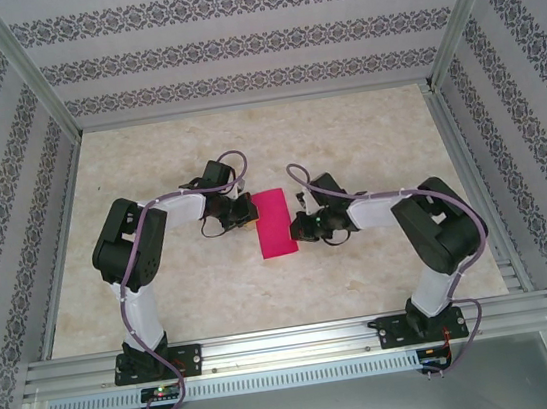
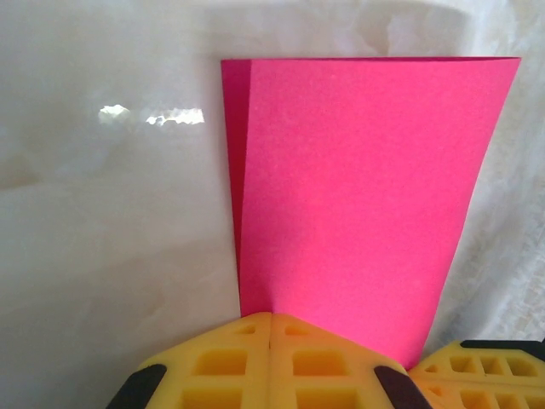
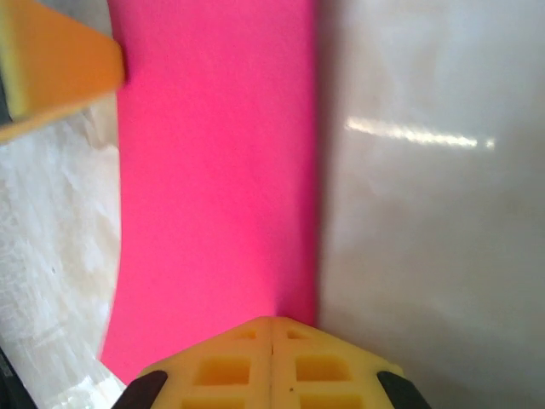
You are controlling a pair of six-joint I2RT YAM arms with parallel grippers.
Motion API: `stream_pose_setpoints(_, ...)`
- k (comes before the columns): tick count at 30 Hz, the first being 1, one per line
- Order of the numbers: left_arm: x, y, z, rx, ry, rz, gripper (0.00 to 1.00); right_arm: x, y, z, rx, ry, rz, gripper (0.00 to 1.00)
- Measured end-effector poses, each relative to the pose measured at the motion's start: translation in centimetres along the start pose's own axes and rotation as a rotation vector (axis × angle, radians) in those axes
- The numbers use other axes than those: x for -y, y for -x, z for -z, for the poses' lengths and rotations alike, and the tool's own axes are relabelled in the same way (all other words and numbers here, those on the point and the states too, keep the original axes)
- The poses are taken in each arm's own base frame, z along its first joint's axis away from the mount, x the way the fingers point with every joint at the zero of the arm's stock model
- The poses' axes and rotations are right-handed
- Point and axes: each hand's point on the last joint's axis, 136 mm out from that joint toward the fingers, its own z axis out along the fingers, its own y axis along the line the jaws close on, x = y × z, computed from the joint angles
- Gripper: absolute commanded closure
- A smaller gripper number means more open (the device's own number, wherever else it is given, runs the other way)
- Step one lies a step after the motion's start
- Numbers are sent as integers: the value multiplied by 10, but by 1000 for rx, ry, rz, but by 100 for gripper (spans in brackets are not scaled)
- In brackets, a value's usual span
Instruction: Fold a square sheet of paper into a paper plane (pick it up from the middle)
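The pink paper (image 1: 276, 222) lies folded in half on the desk (image 1: 366, 142), so one fold is done. Left gripper (image 2: 271, 334) and right gripper (image 3: 271, 336), both closed tight, press its edges; nose and wings remain.

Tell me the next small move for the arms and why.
Probably drag the shut left gripper along the square sheet of paper to flatten it. The sheet lies doubled over on the table, one layer peeking out along a side, and the shut right gripper sits at its edge.
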Motion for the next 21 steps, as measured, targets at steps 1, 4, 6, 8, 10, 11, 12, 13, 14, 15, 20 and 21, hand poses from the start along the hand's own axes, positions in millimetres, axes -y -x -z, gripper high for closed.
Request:
stream_pose_setpoints(1,0,0,0,0,0,-1,100,3,-4,3,-3,-7,-5,97)
stream_pose_setpoints(4,1,1,0,-2,1,-2,100,5,-11,9,-22,-27,-16,97)
stream_pose_setpoints(6,1,1,0,-2,2,-3,100,4,-12,12,-27,-36,-19,97)
stream_pose_setpoints(8,1,0,0,-3,5,-3,100,-4,-4,17,-8,-35,-6,96)
stream_pose_setpoints(10,1,0,0,-3,6,-3,100,-20,13,23,41,-15,29,96)
stream_pose_setpoints(11,1,0,0,-3,6,-3,100,-28,20,24,59,-1,44,96)
stream_pose_setpoints(12,1,0,0,-3,6,-3,100,-38,28,25,77,15,61,96)
stream_pose_setpoints(13,1,0,0,-4,7,-3,100,-46,35,24,88,27,75,96)
stream_pose_setpoints(14,1,0,0,-3,8,-3,100,-52,40,22,95,37,87,96)
stream_pose_setpoints(15,1,0,0,-3,9,-3,100,-57,44,18,98,46,97,96)
stream_pose_setpoints(20,1,0,0,-3,10,-3,100,-50,37,-11,35,37,87,96)
stream_pose_setpoints(21,1,0,0,-3,10,-3,100,-45,32,-16,15,29,79,97)
